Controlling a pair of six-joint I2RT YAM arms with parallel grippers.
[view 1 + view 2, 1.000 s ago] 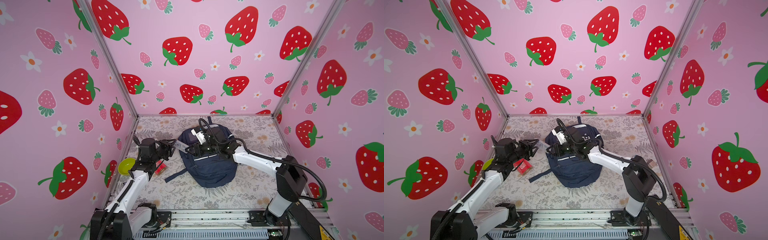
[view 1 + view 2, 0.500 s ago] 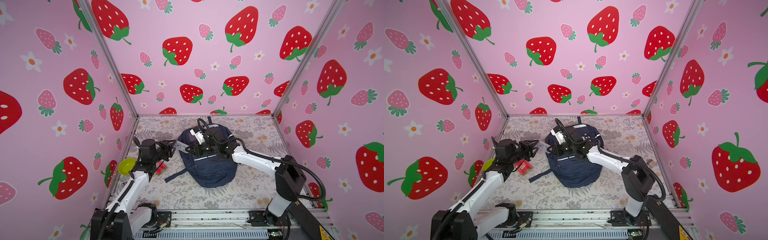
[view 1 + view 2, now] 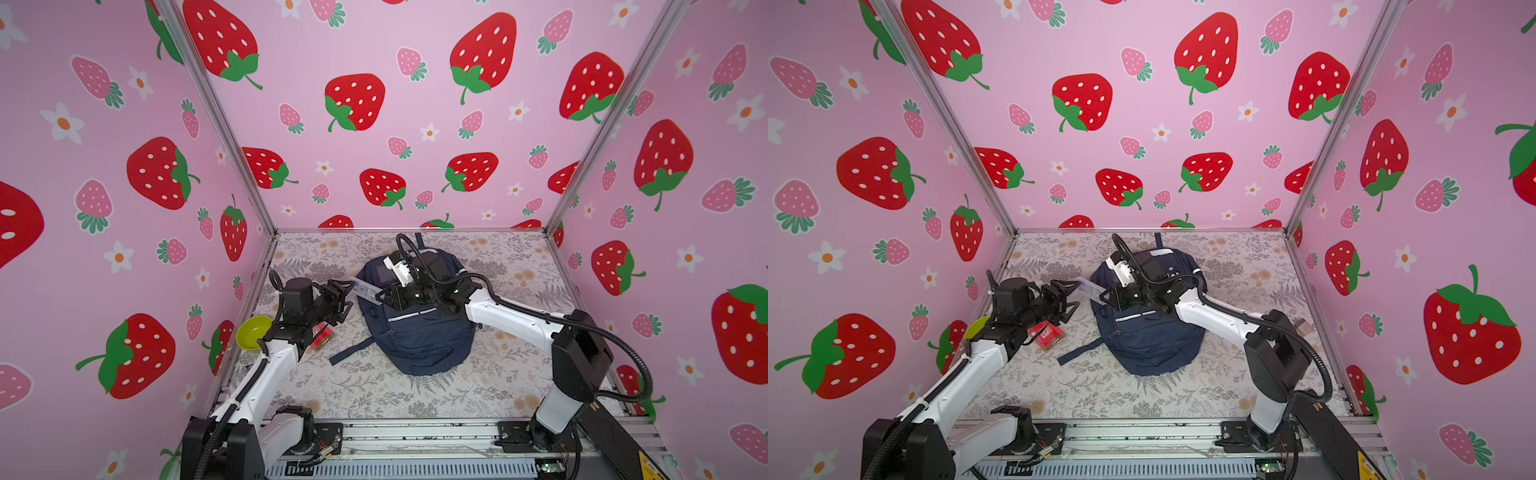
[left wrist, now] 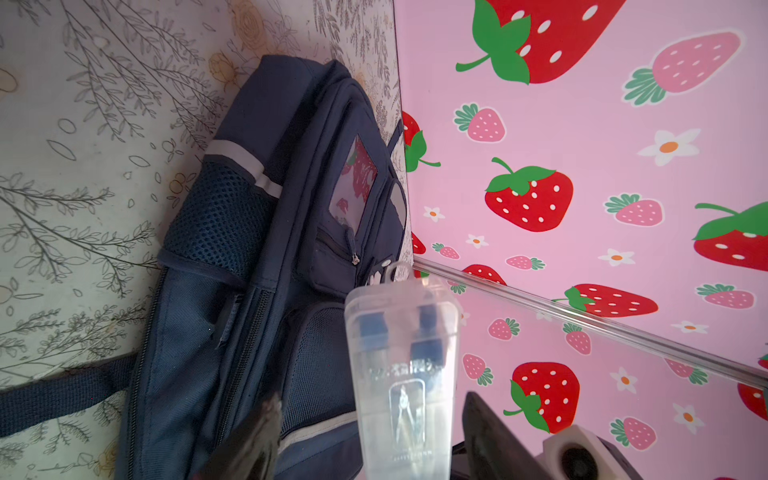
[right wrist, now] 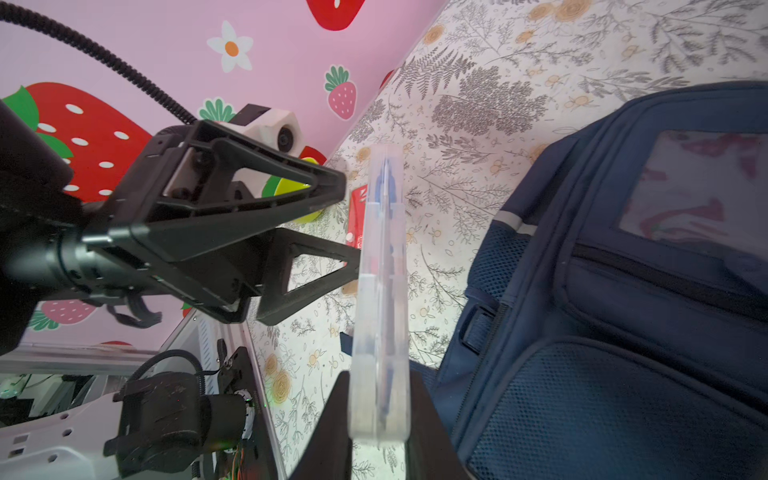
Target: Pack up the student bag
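In both top views the backpack (image 3: 419,336) lies flat in the middle of the worktop (image 3: 374,395). The right fingers (image 3: 385,296), over its left side, pinch a clear case (image 3: 365,289). In the left wrist view the left fingers (image 4: 262,436) stand spread, one on each side of the clear case (image 4: 399,374). In the right wrist view the right fingers (image 5: 328,436) clamp the clear case's end beside the backpack (image 5: 623,332).

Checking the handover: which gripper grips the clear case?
The right gripper: its jaws are shut on one end of the clear case. The left gripper stands open around the other end, gaps on both sides.
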